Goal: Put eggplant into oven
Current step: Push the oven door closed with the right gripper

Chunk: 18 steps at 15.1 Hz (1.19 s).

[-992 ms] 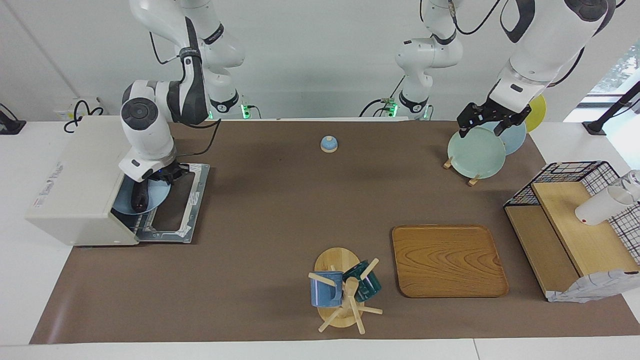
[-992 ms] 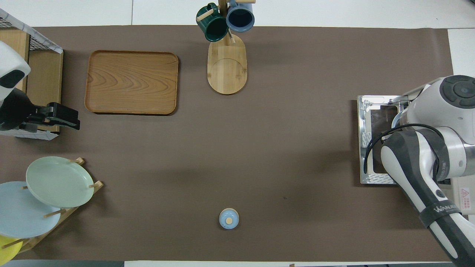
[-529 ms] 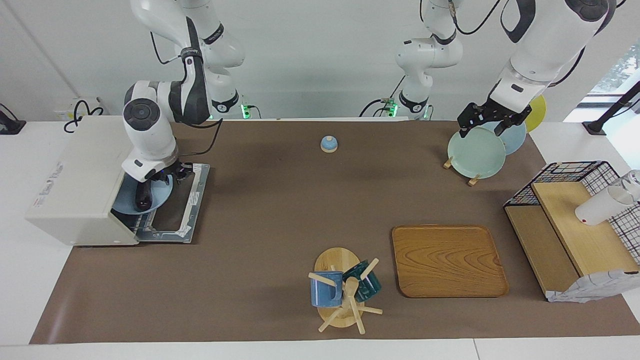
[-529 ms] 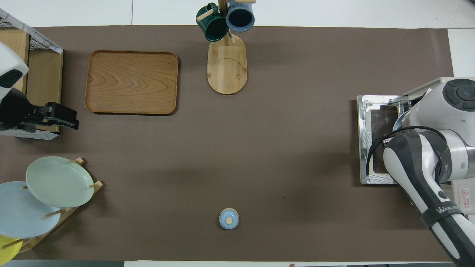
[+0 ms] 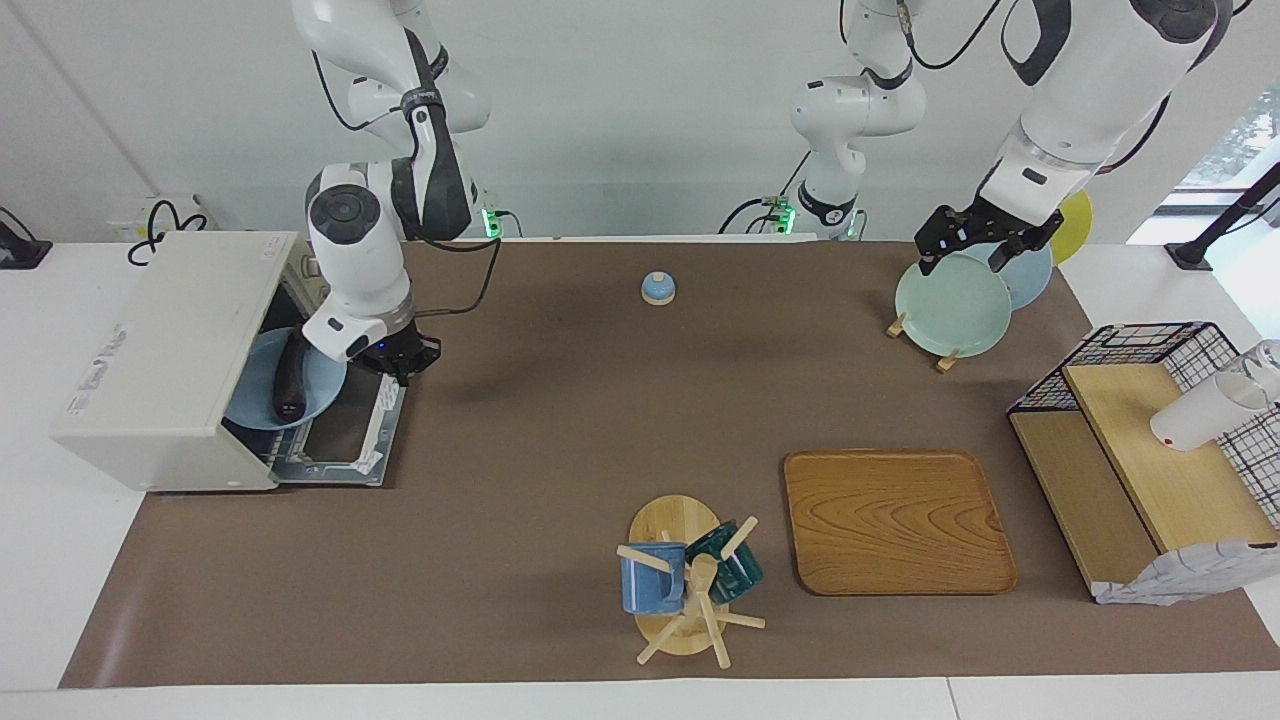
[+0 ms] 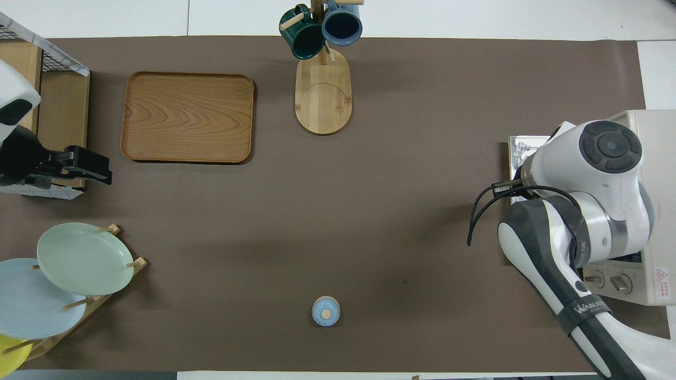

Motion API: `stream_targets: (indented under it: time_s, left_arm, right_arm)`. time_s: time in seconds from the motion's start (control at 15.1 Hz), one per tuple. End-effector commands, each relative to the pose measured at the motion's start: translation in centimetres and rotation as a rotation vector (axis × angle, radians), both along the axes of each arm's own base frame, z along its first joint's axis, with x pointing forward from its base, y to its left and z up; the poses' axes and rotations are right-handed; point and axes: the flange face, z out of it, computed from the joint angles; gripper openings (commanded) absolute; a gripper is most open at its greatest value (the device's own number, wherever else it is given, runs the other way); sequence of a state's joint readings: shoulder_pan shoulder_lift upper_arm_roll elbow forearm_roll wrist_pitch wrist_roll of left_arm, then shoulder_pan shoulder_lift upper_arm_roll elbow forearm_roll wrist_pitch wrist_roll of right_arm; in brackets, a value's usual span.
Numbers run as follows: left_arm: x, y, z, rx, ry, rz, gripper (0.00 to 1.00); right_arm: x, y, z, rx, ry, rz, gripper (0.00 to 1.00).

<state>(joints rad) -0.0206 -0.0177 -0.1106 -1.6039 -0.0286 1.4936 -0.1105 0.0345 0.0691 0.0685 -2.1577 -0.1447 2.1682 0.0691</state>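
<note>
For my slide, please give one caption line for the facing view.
Eggplant lies on a blue plate inside the open oven; right gripper hangs over the oven door's edge.

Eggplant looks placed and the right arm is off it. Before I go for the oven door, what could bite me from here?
1. The blue plate carrying the eggplant seems to stick out of the oven mouth; lifting the open door may hit its rim.
2. The right gripper hangs low over the door's edge, so a careless move could clip it.
3. The eggplant lies loose on the plate; a knock could roll it off.

The left gripper waits over the table between the plate rack and the wooden tray.
</note>
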Motion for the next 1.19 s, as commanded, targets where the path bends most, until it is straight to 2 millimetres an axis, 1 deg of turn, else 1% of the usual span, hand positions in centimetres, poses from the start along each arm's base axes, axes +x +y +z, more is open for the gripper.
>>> stream_targets:
  time_s: [0.0, 0.13, 0.33, 0.46, 0.66, 0.79, 0.93, 0.99, 1.12]
  left_arm:
    - [-0.2, 0.2, 0.0, 0.018, 0.011, -0.001, 1.00]
    - [-0.2, 0.2, 0.0, 0.018, 0.009, -0.001, 1.00]
    - [-0.2, 0.2, 0.0, 0.018, 0.011, -0.003, 1.00]
    - [-0.2, 0.2, 0.0, 0.018, 0.011, -0.001, 1.00]
    - [-0.2, 0.2, 0.0, 0.018, 0.011, -0.001, 1.00]
    - [-0.2, 0.2, 0.0, 0.018, 0.009, -0.003, 1.00]
    - [-0.2, 0.2, 0.0, 0.018, 0.011, -0.001, 1.00]
    - [-0.2, 0.2, 0.0, 0.018, 0.011, -0.001, 1.00]
    - [-0.2, 0.2, 0.0, 0.018, 0.009, -0.001, 1.00]
  right_arm:
    - [-0.3, -0.6, -2.8, 0.015, 0.007, -0.025, 0.00]
    - [0.1, -0.6, -4.1, 0.020, 0.006, -0.025, 0.00]
    - [0.1, -1.4, -4.4, 0.021, 0.009, -0.039, 0.00]
    - [0.0, -2.3, -5.6, 0.021, 0.027, -0.052, 0.00]
    - [0.0, -3.4, -6.5, 0.022, 0.036, -0.066, 0.00]
    - [0.0, -3.1, -6.6, 0.018, 0.041, -0.048, 0.00]
    - [0.2, -3.0, -5.9, 0.006, 0.051, -0.018, 0.00]
    - [0.6, -3.2, -5.1, -0.002, 0.064, 0.004, 0.00]
    - [1.8, -3.9, -2.2, -0.013, 0.095, 0.037, 0.00]
